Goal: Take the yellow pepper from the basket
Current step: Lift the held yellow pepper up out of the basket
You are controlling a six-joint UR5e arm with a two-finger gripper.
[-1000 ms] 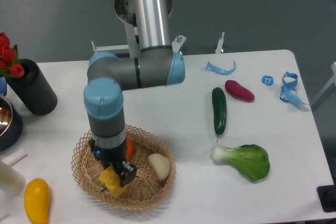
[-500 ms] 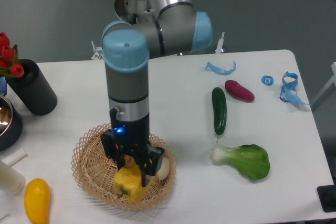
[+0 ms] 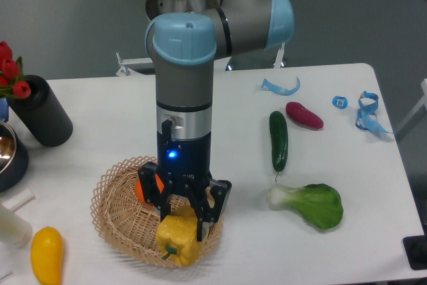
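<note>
Your jaws (image 3: 180,221) are clamped on the yellow pepper (image 3: 177,238), low in the frame, left of centre, over the near part of the basket (image 3: 113,190). You can't tell whether it's touching the wicker. An orange fruit (image 3: 143,189) peeks out behind the arm. On the tabletop (image 3: 233,111), a cucumber (image 3: 278,140) lies to the right.
</note>
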